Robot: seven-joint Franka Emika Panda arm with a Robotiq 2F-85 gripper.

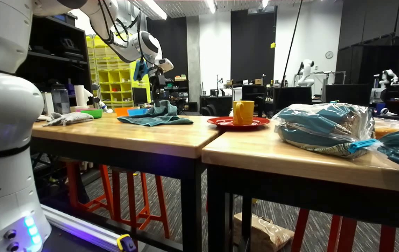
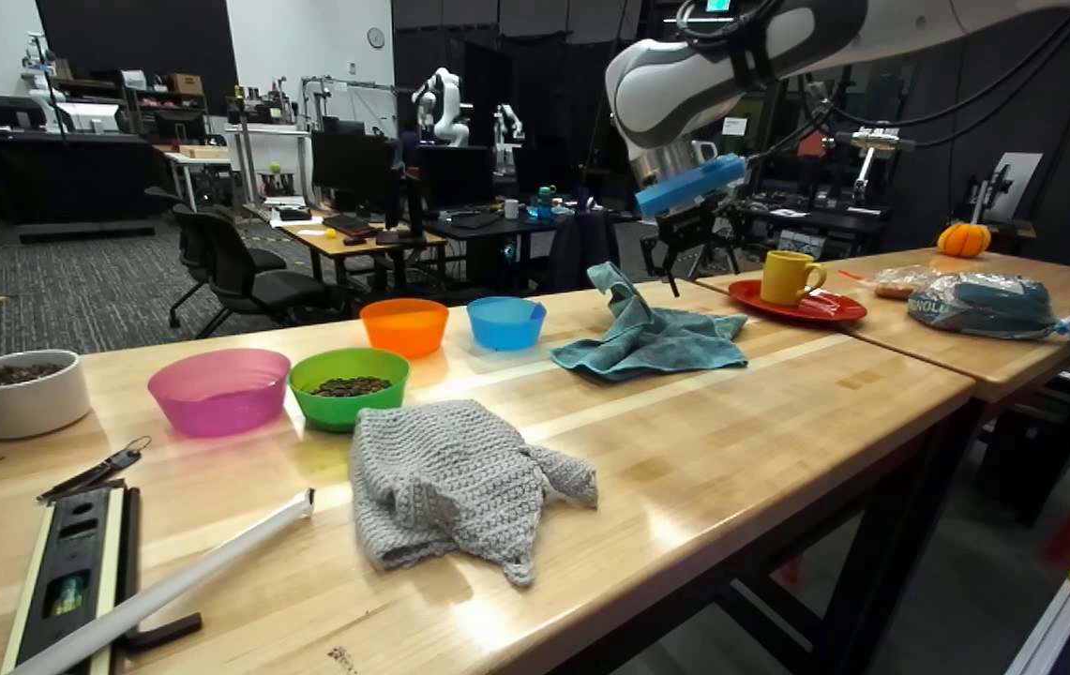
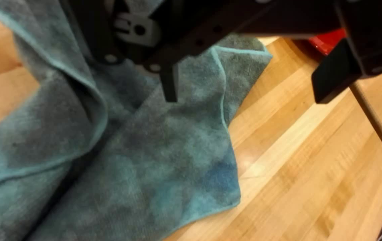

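Note:
My gripper [image 3: 246, 97] is open and empty, with its black fingers [image 3: 333, 73] wide apart. It hangs over the right part of a crumpled teal cloth [image 3: 177, 160]. In the wrist view, one fingertip is over the cloth and the other is over bare wood. The cloth also lies on the wooden table in both exterior views [image 1: 157, 120] [image 2: 652, 352], with one fold standing up. I cannot tell whether a fingertip touches it. Beside the cloth is a red plate [image 2: 835, 307] bearing a yellow mug [image 2: 783, 278]. The plate's edge shows in the wrist view [image 3: 329, 38].
Orange [image 2: 405, 328], blue [image 2: 506, 323], pink [image 2: 220, 394] and green [image 2: 347, 411] bowls stand along the table. A grey knitted cloth [image 2: 450, 487], a level [image 2: 75, 572] and a white bowl [image 2: 23, 403] lie nearer that camera. A bagged loaf [image 1: 318, 126] sits past the table seam.

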